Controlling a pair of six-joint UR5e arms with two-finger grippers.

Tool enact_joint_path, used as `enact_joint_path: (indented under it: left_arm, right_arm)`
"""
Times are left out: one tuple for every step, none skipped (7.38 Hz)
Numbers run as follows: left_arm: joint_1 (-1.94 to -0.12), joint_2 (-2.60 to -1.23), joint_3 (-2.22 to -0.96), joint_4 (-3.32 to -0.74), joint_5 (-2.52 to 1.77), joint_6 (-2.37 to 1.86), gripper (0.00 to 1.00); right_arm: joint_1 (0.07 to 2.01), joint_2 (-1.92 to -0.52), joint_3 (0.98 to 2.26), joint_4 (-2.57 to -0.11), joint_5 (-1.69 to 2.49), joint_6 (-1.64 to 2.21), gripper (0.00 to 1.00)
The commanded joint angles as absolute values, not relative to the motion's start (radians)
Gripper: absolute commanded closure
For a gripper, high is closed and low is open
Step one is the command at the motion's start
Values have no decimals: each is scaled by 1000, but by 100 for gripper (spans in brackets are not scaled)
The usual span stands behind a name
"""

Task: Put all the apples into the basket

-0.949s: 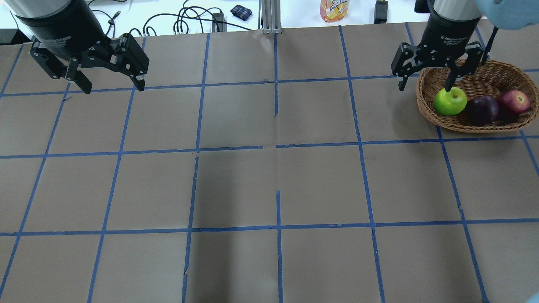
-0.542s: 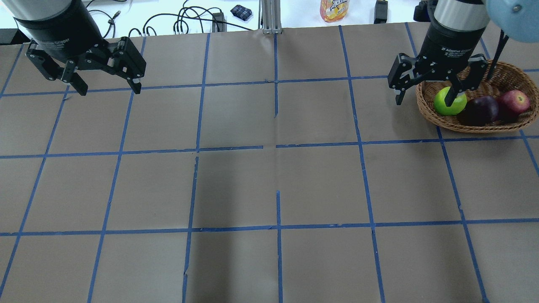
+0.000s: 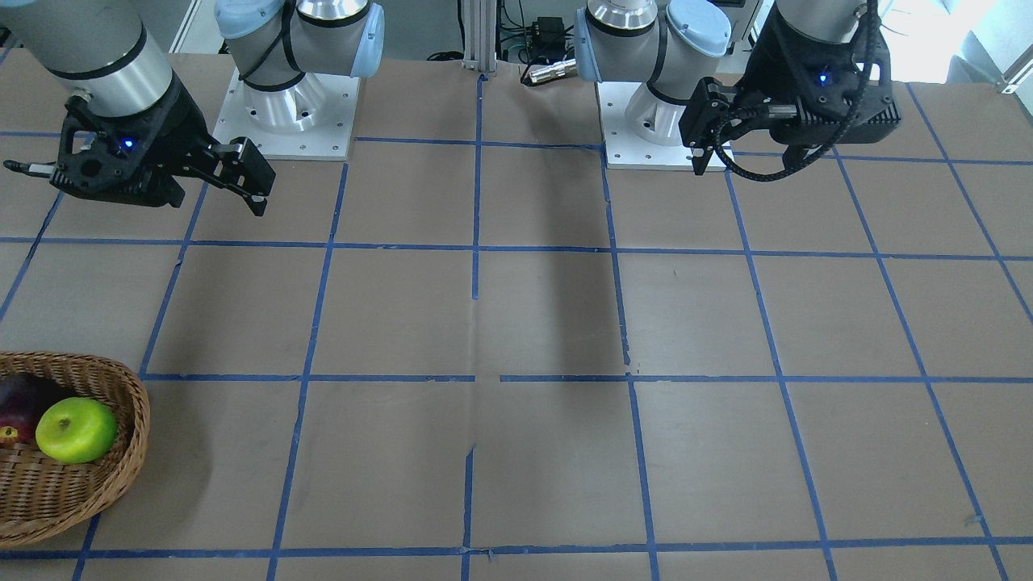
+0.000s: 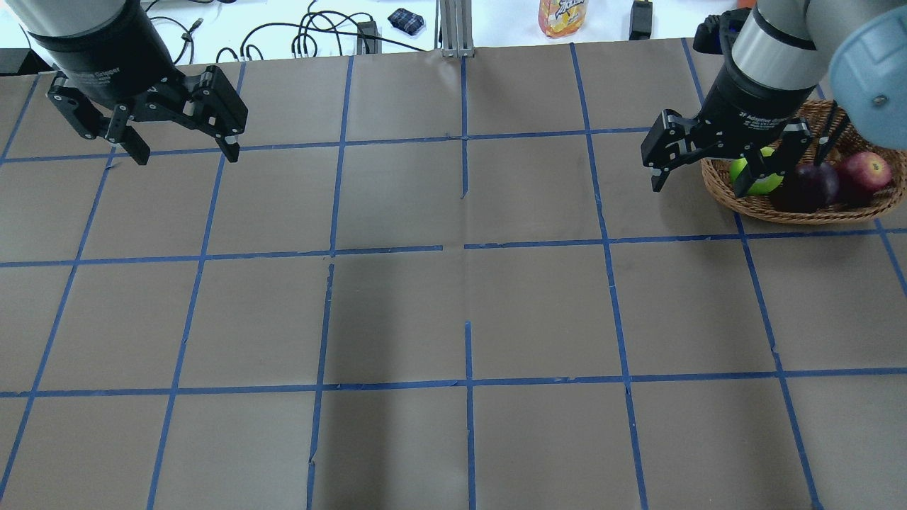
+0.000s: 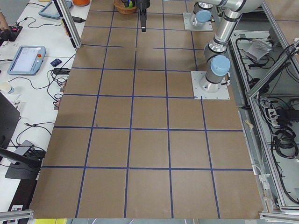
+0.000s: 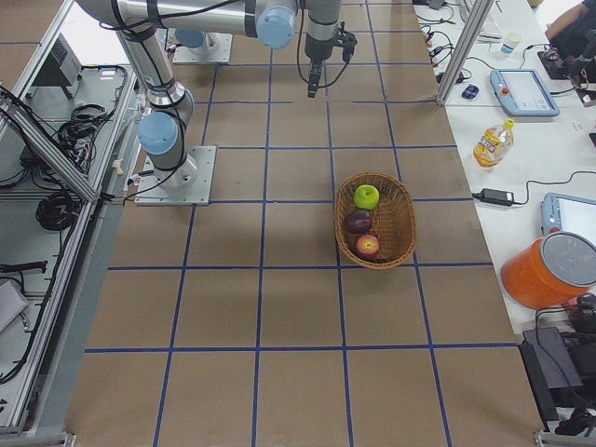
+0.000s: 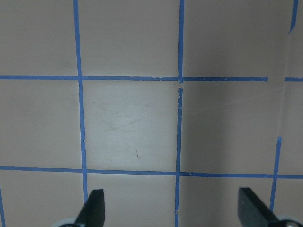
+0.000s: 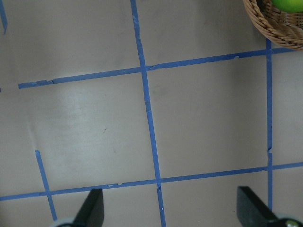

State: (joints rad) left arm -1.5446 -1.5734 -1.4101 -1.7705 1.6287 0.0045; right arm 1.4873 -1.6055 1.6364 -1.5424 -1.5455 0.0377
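Note:
The wicker basket (image 4: 801,210) sits at the table's far right, at the left in the front-facing view (image 3: 133,420), and also shows in the right side view (image 6: 405,223). In it lie the green apple (image 4: 767,185), the maroon apple (image 4: 804,188) and the red apple (image 4: 864,173). My right gripper (image 4: 698,188) is open and empty, hovering high over bare table beside the basket and hiding part of the green apple. Its wrist view shows the basket edge (image 8: 274,28) and a bit of green apple (image 8: 289,4). My left gripper (image 4: 188,156) is open and empty at the far left, over bare table (image 7: 132,123).
Brown paper with a blue tape grid (image 4: 464,248) covers the table. Cables (image 4: 312,35) and a juice bottle (image 4: 563,15) lie beyond the far edge. The arm bases (image 3: 290,105) stand at the robot's side.
My right gripper has drawn back from the basket, staying open. The green apple stays in the basket. The left gripper has barely moved.

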Motion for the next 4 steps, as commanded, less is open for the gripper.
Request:
enact_joint_path:
  left_arm:
    - [-1546, -1574, -1417, -1776, 1626, 3, 0]
    - [-1546, -1562, -1428, -1770, 1626, 3, 0]
    - [-1546, -1562, -1428, -1770, 1629, 3, 0]
    - [-1546, -1562, -1430, -1773, 1625, 2, 0]
  right_arm:
    - [1515, -1614, 1618, -1499, -1558, 57, 0]
    - [1540, -1614, 1617, -1499, -1563, 58, 0]
    - [1540, -1615, 1615, -1499, -1562, 57, 0]
    - [1540, -1615, 1614, -1499, -1562, 55, 0]
